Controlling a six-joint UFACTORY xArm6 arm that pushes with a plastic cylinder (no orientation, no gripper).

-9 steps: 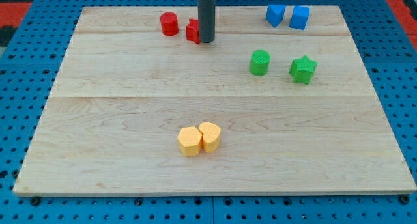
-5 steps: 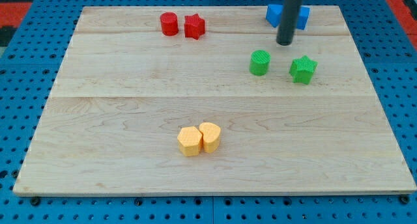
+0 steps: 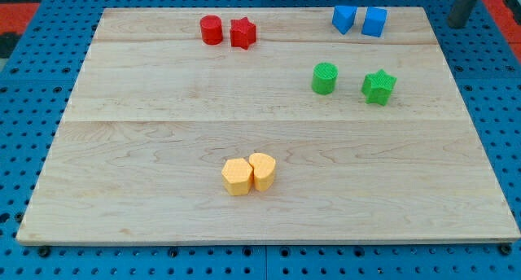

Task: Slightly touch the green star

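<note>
The green star (image 3: 378, 86) lies on the wooden board (image 3: 163, 150) at the view's right, just right of a green cylinder (image 3: 324, 78). My tip (image 3: 458, 24) is at the view's top right corner, off the board over the blue pegboard. It stands well up and to the right of the green star, apart from every block.
Two blue blocks (image 3: 344, 19) (image 3: 374, 22) sit side by side at the board's top right. A red cylinder (image 3: 212, 29) and a red star (image 3: 242, 33) sit at the top middle. Two yellow blocks (image 3: 237, 177) (image 3: 262, 170) touch each other near the bottom middle.
My tip has swept from beside the red star rightward past the blue blocks to the top right corner, off the board. Only the red star has moved, slightly toward the board's top edge.
</note>
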